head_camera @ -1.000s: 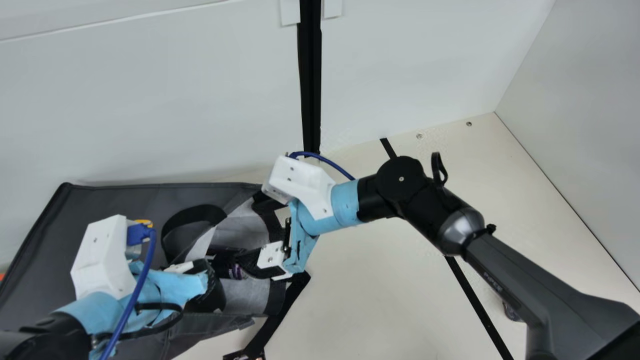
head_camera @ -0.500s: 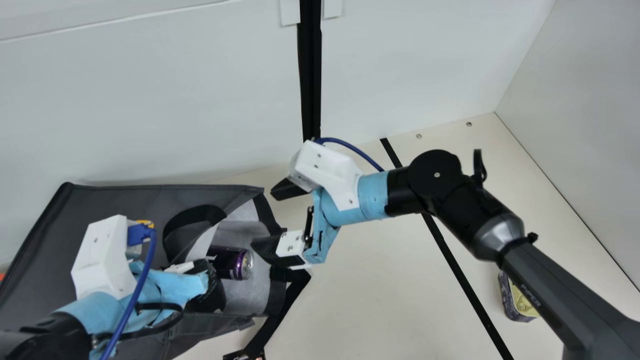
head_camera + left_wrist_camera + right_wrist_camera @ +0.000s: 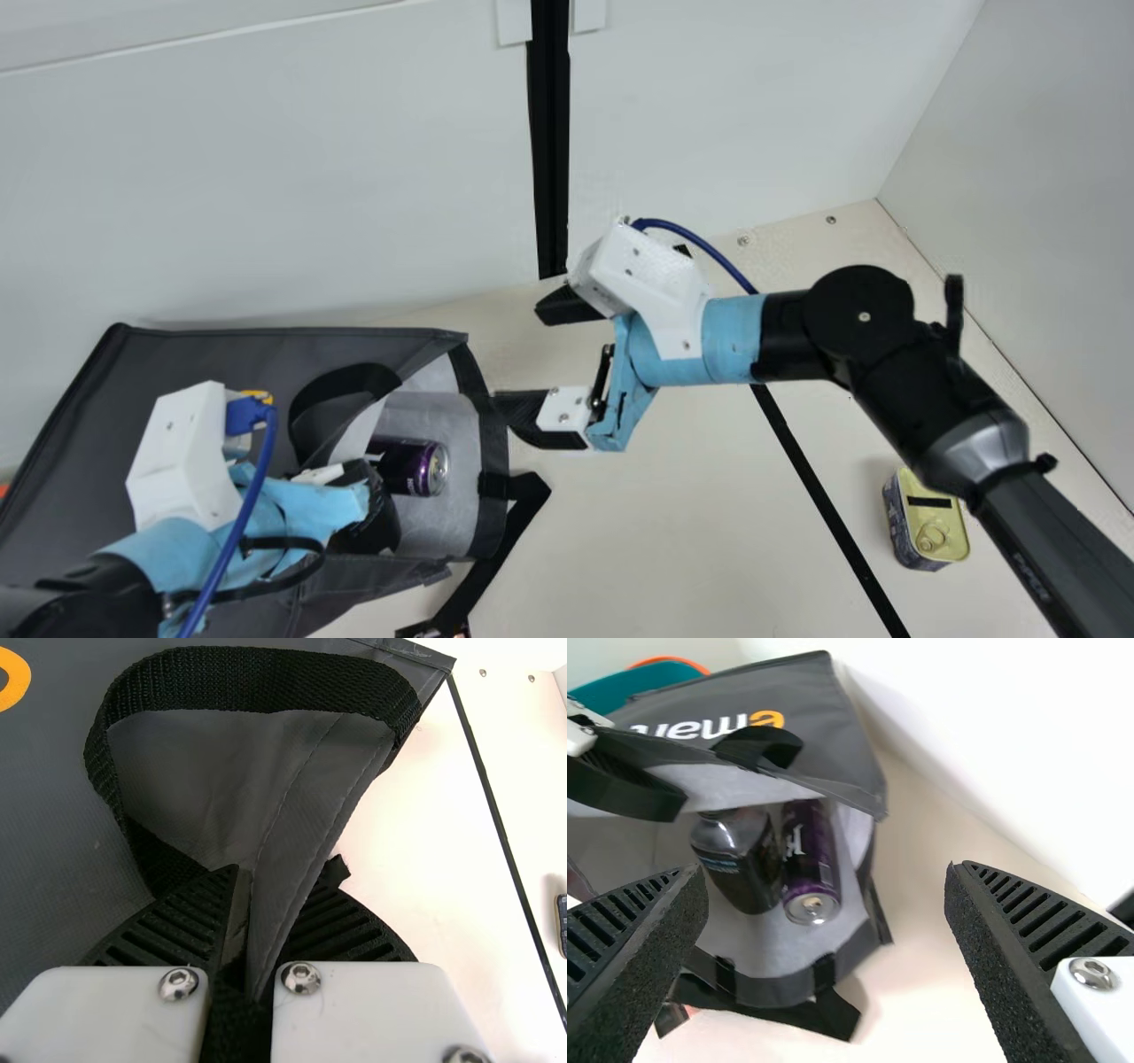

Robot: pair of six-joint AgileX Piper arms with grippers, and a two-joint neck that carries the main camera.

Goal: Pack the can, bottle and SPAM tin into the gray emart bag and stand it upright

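Main view:
Holds the right gripper [image 3: 521,359] spread wide with nothing in its grasp, just beside the open mouth of the gray emart bag [image 3: 221,359]
Points it at the view's left, away from the SPAM tin [image 3: 930,525]
Shows the SPAM tin on the cream table [image 3: 673,532], ring pull up, well apart from the bag, across the black tape line [image 3: 801,465] and just beside the right arm [image 3: 930,408]
Puts it behind the right gripper and toward the view's bottom, long axis running roughly near to far with a slight slant
Makes the right arm clearly the nearer one, so probably calls for swinging the gripper around to the tin and lining up across its narrower width

Left wrist view:
Has the left gripper [image 3: 282,875] pressed together on the bag's gray edge, next to the black handle loop [image 3: 257,678]; likely serves to hold the mouth open

Right wrist view:
Shows the purple can [image 3: 806,859] and dark bottle [image 3: 740,859] side by side in the bag, beyond the widely parted fingers; seems to leave just the tin to pack before standing the bag upright
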